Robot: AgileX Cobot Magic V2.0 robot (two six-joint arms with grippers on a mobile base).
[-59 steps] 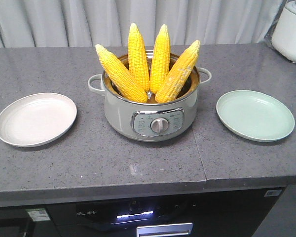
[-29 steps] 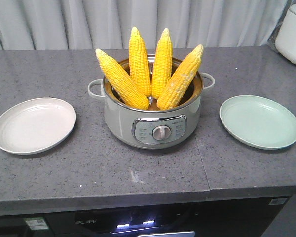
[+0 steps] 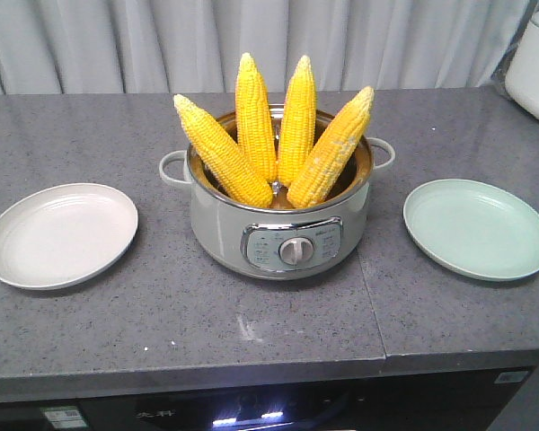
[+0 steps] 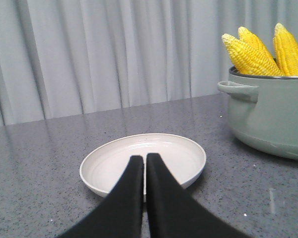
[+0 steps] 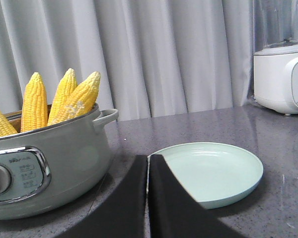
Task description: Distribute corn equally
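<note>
a: where's the corn [image 3: 272, 135]?
b: all four cobs stand in the pot [image 3: 217, 224], butts down, tips fanned out above the rim. the outer two lean left and right. the middle two are nearly upright, side by side.
a: and the pot?
b: mid tabletop [image 3: 162, 314], dial facing the front camera, a handle on each side.
a: plates?
b: a white plate [image 3: 58, 235] left of the pot and a green plate [image 3: 478, 229] right of it, each lying flat and apart from the pot.
a: left tool [image 4: 144, 158]?
b: clenched, fingers pressed flat together with nothing between them. it hangs low over the tabletop. in its wrist view the tips overlap the white plate's middle, and the pot and corn are off to its right.
a: right tool [image 5: 148, 158]?
b: same, clenched on nothing. the green plate lies ahead and to its right, the pot to its left.
a: anything else?
b: a grey curtain [image 3: 386, 40] behind the tabletop, and a white appliance [image 3: 532, 67] at the far right corner.
</note>
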